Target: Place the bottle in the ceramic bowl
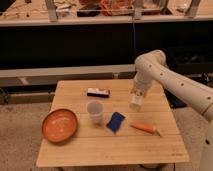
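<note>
The whitish bottle (135,103) hangs upright just above the wooden table (100,146), right of centre, and my gripper (138,94) is shut on its top, coming down from the white arm (165,75). At the table's left front sits the orange-red ceramic bowl (59,125), with nothing inside it. The bottle is well to the right of the bowl, with the clear cup between them.
A clear plastic cup (94,111) stands mid-table. A blue packet (116,121) lies beside it, and an orange carrot (145,128) lies further right. A black-and-white bar (98,92) rests near the back edge. A dark shelf unit runs behind the table.
</note>
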Robot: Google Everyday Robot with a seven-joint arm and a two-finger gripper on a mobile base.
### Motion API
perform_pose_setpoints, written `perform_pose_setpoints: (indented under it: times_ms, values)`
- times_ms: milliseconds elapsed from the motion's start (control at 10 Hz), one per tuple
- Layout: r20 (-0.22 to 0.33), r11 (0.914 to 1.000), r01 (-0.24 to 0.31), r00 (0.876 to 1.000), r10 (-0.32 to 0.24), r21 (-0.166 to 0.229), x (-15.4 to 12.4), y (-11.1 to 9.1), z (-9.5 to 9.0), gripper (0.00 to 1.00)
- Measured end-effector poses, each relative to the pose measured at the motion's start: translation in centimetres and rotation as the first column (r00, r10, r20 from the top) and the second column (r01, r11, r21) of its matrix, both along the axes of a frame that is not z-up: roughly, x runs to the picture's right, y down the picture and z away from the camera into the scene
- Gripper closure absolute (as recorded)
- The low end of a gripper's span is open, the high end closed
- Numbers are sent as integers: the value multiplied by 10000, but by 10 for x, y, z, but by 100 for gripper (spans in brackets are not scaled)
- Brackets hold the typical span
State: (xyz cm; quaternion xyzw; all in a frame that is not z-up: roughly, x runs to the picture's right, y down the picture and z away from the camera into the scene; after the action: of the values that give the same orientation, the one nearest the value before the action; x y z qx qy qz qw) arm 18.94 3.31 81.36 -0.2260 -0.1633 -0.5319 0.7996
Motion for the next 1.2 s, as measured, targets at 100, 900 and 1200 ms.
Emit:
perform_pose_setpoints:
  times_ms: [100, 900, 1200]
  values:
    - [33, 10000, 28, 10000, -28, 32, -9, 0, -2, 100]
    - [869, 9946, 973, 9912, -1002, 373, -102, -4, -27, 100]
    - [1200, 9875, 1479, 9808, -1536, 553, -142, -7, -31, 100]
